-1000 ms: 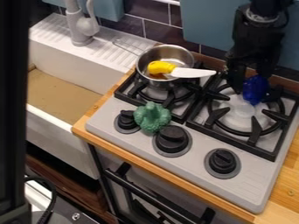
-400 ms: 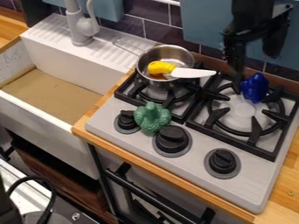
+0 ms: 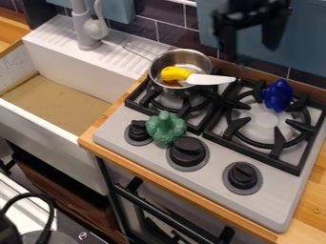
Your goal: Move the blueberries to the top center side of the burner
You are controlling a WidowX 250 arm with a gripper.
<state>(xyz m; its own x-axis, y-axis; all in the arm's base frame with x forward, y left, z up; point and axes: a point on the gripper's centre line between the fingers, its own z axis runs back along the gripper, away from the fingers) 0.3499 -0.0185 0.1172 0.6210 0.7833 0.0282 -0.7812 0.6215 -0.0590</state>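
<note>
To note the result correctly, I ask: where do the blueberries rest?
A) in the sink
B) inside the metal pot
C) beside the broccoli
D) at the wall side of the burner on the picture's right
D: the blueberries sit at the wall side of that burner's grate.

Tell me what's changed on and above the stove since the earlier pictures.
The gripper, at first down at the blueberries, has let go of them, opened, and moved up and toward the left of the picture. The blueberries remain at the back of the right burner. The pot, the yellow-and-white utensil in it and the green broccoli stayed put.
</note>
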